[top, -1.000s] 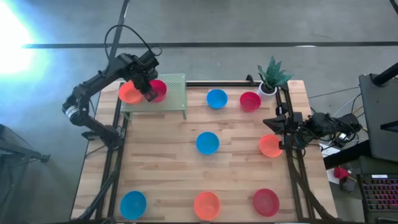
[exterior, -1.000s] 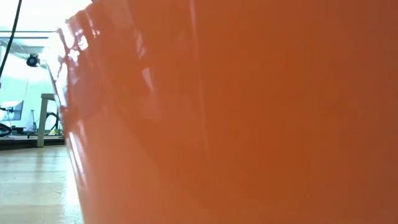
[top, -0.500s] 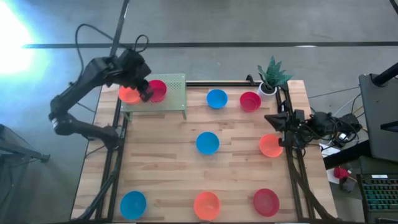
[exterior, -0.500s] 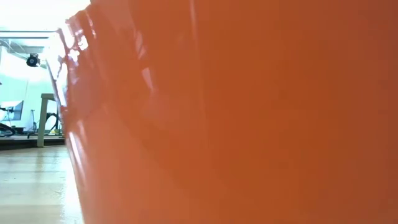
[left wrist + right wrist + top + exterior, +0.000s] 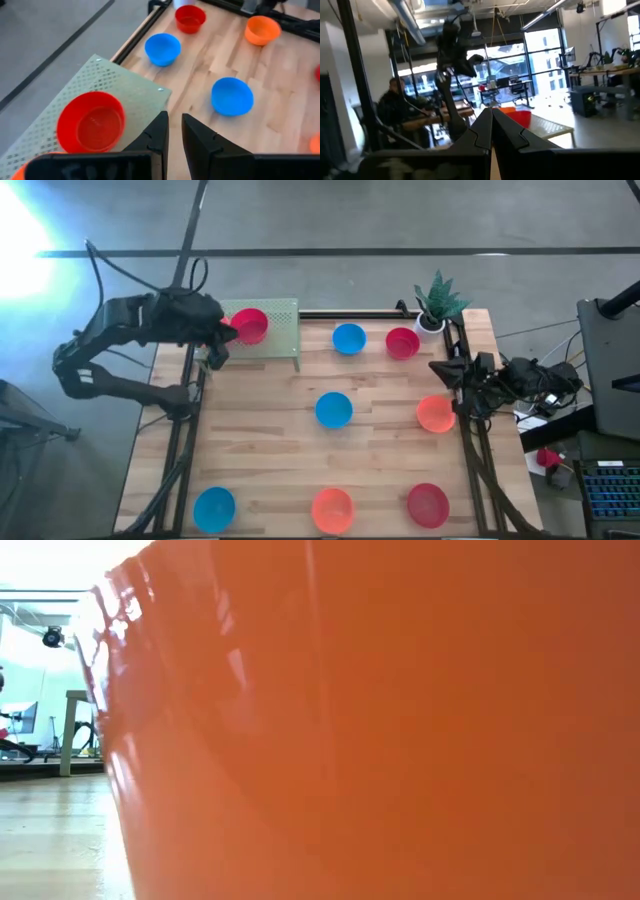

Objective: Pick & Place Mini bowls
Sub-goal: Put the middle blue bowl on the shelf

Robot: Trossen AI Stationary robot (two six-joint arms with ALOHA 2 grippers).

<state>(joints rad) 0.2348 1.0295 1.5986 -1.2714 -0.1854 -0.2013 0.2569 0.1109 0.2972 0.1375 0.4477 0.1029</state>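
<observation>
Mini bowls: eight show from above. A red bowl (image 5: 250, 325) sits on the green perforated stand (image 5: 282, 312) at the table's 11 o'clock corner.
Far edge: a blue bowl (image 5: 348, 338) and a red bowl (image 5: 402, 342) lie near 12 to 1 o'clock, the red one just beside the white plant pot (image 5: 430, 324).
Middle: one blue bowl (image 5: 333, 409) is at the centre, with bare wood all round it.
Right edge: an orange bowl (image 5: 434, 414) is at 3 o'clock, close to the frame rail.
Near edge: a blue bowl (image 5: 214, 507) at 7 o'clock, an orange bowl (image 5: 332, 508) at 6 and a red bowl (image 5: 427, 505) at 5, well apart.
Low view: an orange bowl wall (image 5: 400, 740) fills nearly all of it.
Left pincer (image 5: 214, 352): at the stand's 9 o'clock edge, over the table's left rail, with its fingers a little apart and nothing between them. The wrist view shows an orange rim (image 5: 17, 172) in front of the red bowl.
Right pincer (image 5: 446, 370): at the table's 3 o'clock edge, above the orange bowl, with its fingers pressed together and empty.
Table (image 5: 260, 440): there are wide open strips between the three rows of bowls.
</observation>
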